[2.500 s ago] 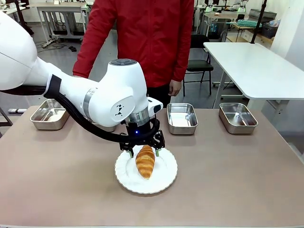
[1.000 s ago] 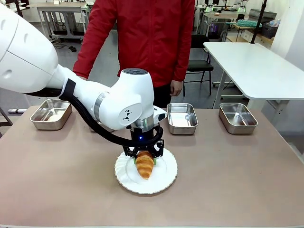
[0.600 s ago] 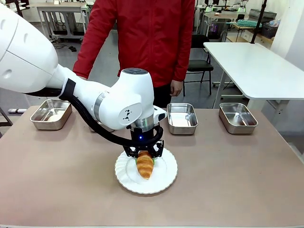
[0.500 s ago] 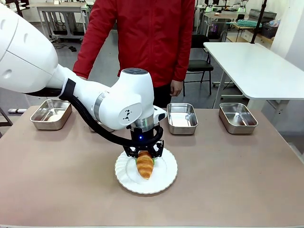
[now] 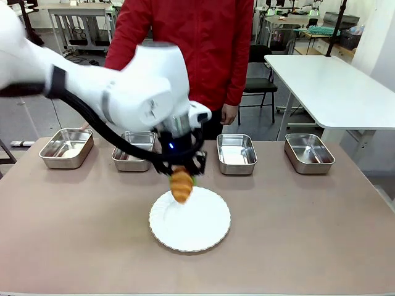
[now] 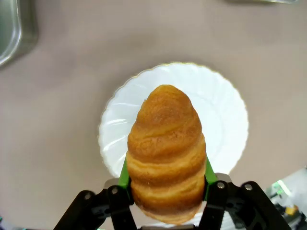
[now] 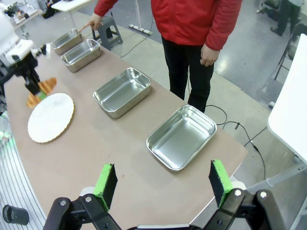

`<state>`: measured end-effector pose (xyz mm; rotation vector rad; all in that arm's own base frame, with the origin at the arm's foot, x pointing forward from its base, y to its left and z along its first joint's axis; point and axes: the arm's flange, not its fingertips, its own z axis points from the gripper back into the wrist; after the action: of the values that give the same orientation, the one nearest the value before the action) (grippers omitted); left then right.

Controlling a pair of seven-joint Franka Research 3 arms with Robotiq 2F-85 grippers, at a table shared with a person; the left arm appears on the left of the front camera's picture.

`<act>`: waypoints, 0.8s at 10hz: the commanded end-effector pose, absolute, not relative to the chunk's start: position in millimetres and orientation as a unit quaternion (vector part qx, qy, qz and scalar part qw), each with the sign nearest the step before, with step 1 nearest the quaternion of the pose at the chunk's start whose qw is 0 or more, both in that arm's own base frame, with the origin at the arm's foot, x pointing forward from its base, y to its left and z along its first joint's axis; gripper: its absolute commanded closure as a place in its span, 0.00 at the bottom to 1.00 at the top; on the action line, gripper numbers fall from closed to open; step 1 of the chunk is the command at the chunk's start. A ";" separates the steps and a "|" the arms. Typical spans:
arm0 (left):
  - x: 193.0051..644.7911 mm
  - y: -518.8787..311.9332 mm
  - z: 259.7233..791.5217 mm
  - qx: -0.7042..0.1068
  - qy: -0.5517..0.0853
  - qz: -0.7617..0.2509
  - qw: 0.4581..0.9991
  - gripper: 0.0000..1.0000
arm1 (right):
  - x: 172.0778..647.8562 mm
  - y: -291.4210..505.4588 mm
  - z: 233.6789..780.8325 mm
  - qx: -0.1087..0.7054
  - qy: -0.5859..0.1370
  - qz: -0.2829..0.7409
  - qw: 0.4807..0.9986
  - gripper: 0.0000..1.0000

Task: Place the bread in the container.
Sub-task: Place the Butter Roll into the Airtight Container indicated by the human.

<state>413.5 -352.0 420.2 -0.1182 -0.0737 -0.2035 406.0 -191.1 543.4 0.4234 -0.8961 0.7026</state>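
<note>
Lifted clear of the white plate (image 5: 190,221), the croissant (image 5: 181,185) hangs about level, clamped in my left gripper (image 5: 181,175), with the steel pans (image 5: 236,153) just beyond; my right gripper (image 7: 163,185) gapes empty.

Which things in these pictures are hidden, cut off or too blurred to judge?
- Front view: the left gripper and the croissant are blurred by motion.
- Left wrist view: the croissant covers the green pads almost wholly, and part of the white plate.
- Left wrist view: a steel pan is cut off by the picture's left edge.
- Which pan is the goal cannot be told.
</note>
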 end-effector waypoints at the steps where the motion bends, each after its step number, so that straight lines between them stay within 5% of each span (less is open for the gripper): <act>1: 428.7 -283.7 471.7 -0.050 -0.046 -0.133 0.989 0.40 | 406.2 -190.9 544.2 0.201 -0.425 0.331 0.819 0.00; 4: 482.4 -169.4 509.2 -0.040 -0.044 -0.104 0.993 0.40 | 406.2 -190.9 544.2 0.201 -0.425 0.331 0.819 0.00; 8: 507.8 -125.0 486.0 -0.035 -0.027 -0.151 0.987 0.40 | 406.2 -190.9 544.2 0.201 -0.425 0.331 0.819 0.00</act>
<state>511.6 -110.9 479.0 -0.0421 -0.0518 -0.2575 406.6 -190.7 542.5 0.4236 -0.8931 0.7029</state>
